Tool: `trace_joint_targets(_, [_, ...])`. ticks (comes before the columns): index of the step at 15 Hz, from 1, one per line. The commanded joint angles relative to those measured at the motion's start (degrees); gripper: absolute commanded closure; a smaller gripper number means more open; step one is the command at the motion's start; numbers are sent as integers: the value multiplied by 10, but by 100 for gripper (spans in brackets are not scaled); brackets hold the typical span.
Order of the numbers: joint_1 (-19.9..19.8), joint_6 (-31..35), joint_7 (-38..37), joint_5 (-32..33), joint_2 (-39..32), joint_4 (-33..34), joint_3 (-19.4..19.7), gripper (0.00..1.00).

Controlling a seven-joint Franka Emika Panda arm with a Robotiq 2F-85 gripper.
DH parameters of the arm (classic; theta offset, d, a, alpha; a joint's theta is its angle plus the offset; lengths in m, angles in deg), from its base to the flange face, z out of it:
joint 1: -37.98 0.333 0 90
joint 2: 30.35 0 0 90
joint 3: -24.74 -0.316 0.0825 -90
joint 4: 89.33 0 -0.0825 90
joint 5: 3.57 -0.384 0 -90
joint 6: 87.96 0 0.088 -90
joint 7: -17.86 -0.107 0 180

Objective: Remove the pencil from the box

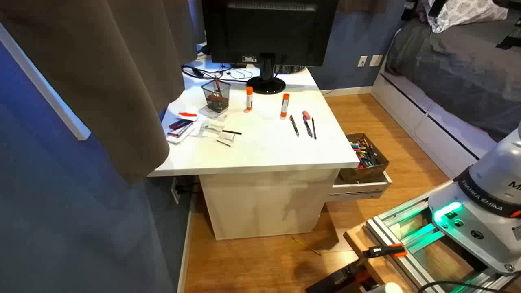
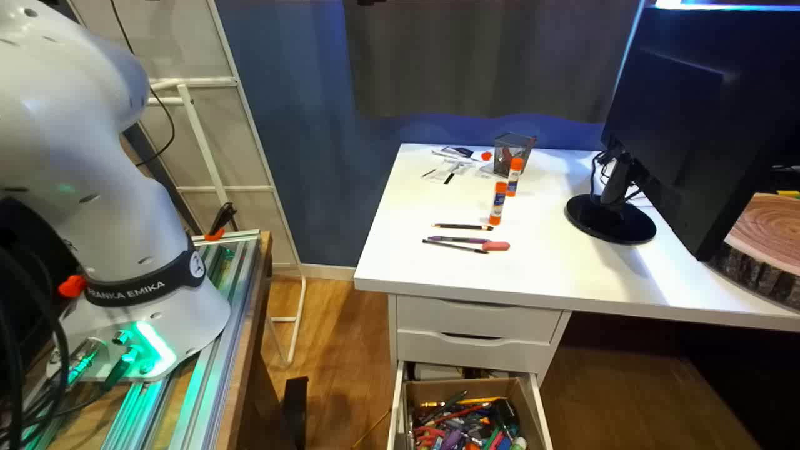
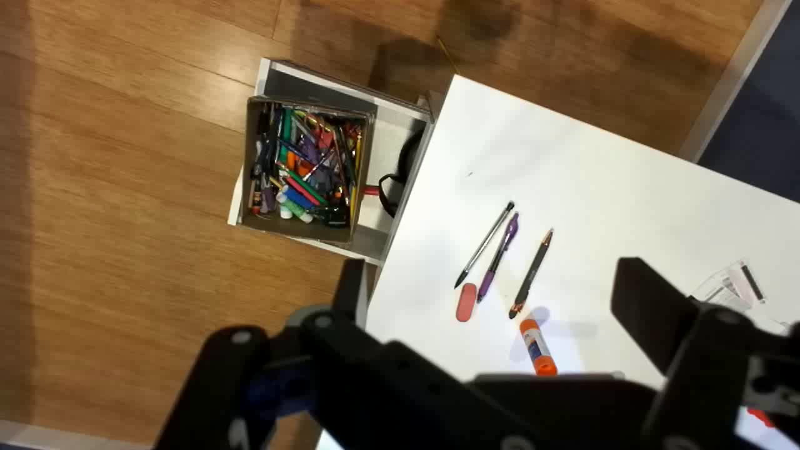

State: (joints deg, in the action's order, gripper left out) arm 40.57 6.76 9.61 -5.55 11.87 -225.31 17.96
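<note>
- End effector (image 3: pixel 492 272): jaws wide apart in the wrist view, holding nothing, the bench (image 3: pixel 625 187) beneath.
- Box (image 3: pixel 287 227): stands in the drawer (image 3: pixel 386 134) pulled out from below the bench, heaped with stationery (image 3: pixel 312 156).
- Pencil: from where I stand, clutter prevents a sure finding; the yellow stick (image 2: pixel 480 400) atop the heap looks likeliest. Another thin stick (image 1: pixel 306 246) lies on the floor (image 1: pixel 244 268).
- Step in hand: approach, in my judgement; no grasp made.
- Next move: calls for shifting over the box, descending, turning the jaws across the slim shaft, closing lightly, lifting clear.
</note>
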Motion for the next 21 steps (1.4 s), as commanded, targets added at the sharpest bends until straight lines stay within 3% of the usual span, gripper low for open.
trace_joint_targets(1, [1,-1,0,0,0,1,1,0])
trace_joint_targets(10, [1,-1,0,0,0,2,1,0])
trace_joint_targets(16, [-36,8,72,12,-173,76,85,0])
trace_joint_targets(21, [-57,2,80,27,-350,134,107,0])
